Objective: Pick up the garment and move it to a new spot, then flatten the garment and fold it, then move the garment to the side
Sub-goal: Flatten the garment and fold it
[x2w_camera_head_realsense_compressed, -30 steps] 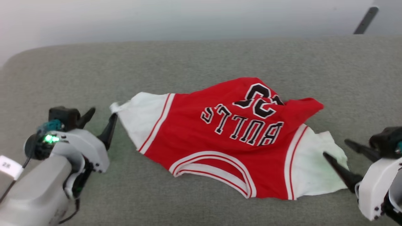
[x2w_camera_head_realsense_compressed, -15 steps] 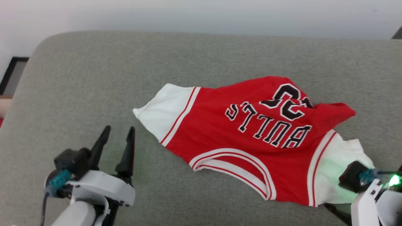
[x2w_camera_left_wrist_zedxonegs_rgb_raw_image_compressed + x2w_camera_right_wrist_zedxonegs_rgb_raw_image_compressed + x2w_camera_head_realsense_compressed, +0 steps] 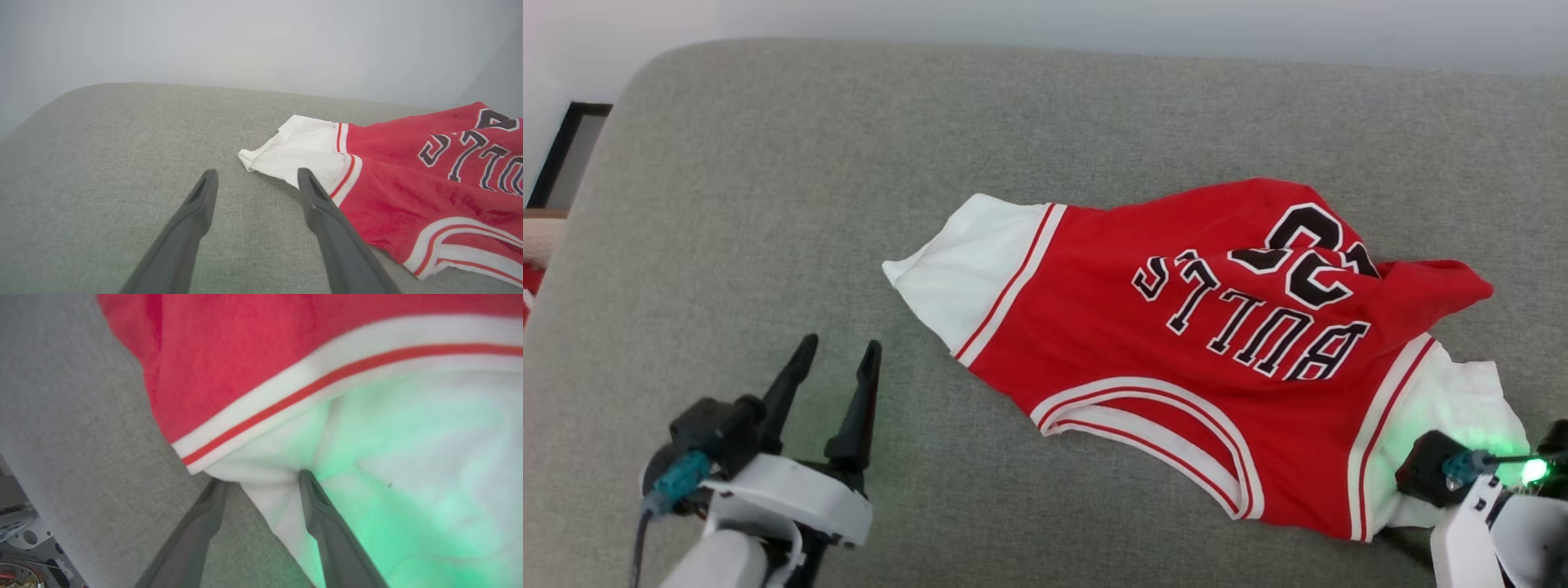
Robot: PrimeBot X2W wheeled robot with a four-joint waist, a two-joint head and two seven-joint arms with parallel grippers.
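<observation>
garment (image 3: 1217,351): crumpled, print up, on the grey cushion (image 3: 768,163), right of centre, collar toward robot.
left hand (image 3: 840,343): fingers spread, empty, near left white sleeve (image 3: 968,261); likely staged to take it.
right hand (image 3: 261,477): fingers apart, straddling right white sleeve (image 3: 388,457) hem, probably lining up a pinch; not clamped.
hidden: right fingertips cut off in head view; numbers partly folded under; green glow tints sleeve.
</observation>
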